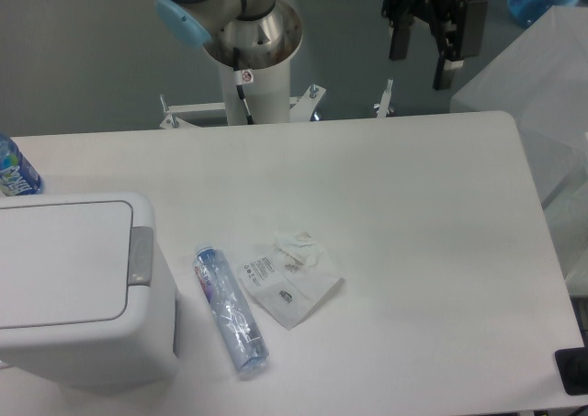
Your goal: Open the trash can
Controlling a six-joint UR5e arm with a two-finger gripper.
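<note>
The trash can [78,287] is a large boxy white bin at the front left of the table. Its flat lid [60,262] is closed. A small grey latch tab [141,254] sits on its right rim. My gripper [427,44] hangs high at the top right, above the table's far edge and far from the bin. Its two black fingers [399,39] stand apart with nothing between them.
A clear plastic bottle [230,312] lies just right of the bin. A crumpled white wrapper [289,276] lies beside it. A blue-labelled bottle [14,170] stands behind the bin at the left edge. The arm's base column [250,58] stands behind the table.
</note>
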